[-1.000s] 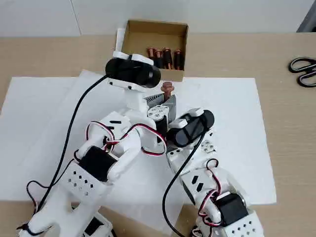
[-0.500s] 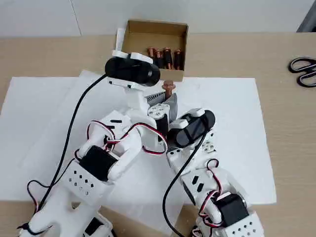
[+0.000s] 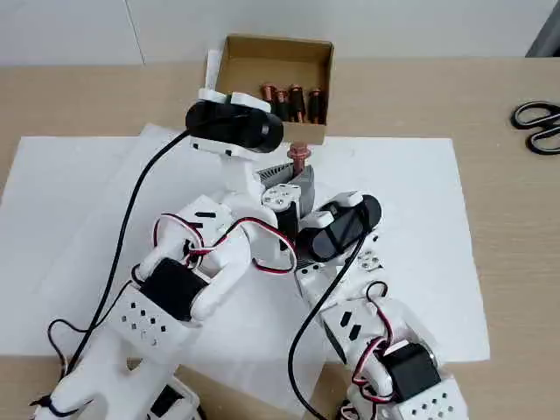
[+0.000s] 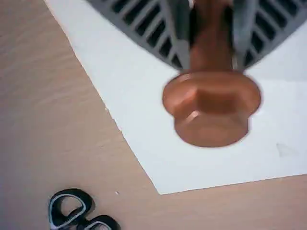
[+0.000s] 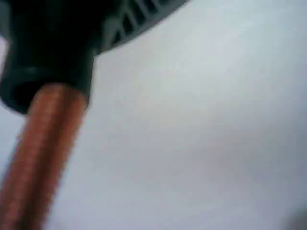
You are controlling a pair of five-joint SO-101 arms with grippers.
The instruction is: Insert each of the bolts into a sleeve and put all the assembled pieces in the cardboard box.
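Left gripper clamps a copper bolt by its shank, above the far edge of the paper, near the cardboard box. Right gripper holds the black sleeve, with the bolt's thread entering it.

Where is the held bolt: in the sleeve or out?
Partly in. In the right wrist view the threaded shank of the bolt enters the black sleeve, with much thread exposed.
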